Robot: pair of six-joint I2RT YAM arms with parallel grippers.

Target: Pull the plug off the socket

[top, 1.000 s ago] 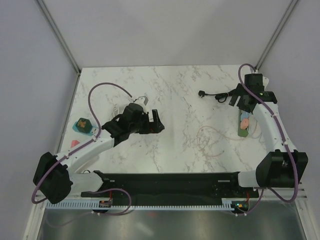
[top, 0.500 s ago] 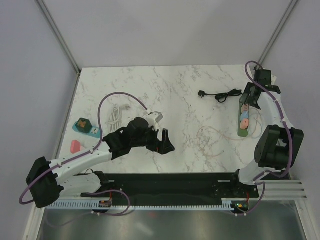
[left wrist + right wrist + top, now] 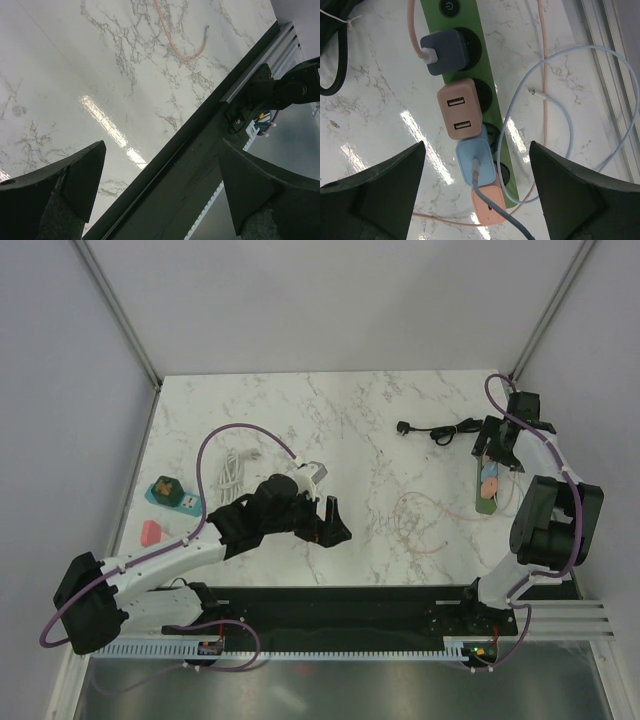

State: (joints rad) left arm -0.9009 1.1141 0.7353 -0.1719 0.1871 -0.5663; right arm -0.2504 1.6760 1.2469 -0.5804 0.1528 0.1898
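Observation:
A green socket strip (image 3: 467,15) lies on the marble at the far right. Several plugs sit in it in a row: a grey plug (image 3: 445,50) with a pink cable, a tan USB plug (image 3: 460,115), a light blue plug (image 3: 476,161) with a grey-blue cable, and an orange plug (image 3: 490,207). My right gripper (image 3: 476,145) hangs open above the strip, one finger on each side, touching nothing. In the top view the right gripper (image 3: 497,445) is over the strip's (image 3: 486,502) far end. My left gripper (image 3: 330,520) is open and empty near the table's front middle.
A black cable (image 3: 435,432) with a plug lies left of the strip. A thin pink cable (image 3: 415,520) loops on the marble. A pale blue cable (image 3: 560,100) loops right of the strip. A coiled white cable (image 3: 232,472), a teal adaptor (image 3: 168,492) and a pink piece (image 3: 151,531) sit at the left.
The right arm lowered its gripper over the strip's far end. The left arm swung right and nearer to the front edge, away from the white cable.

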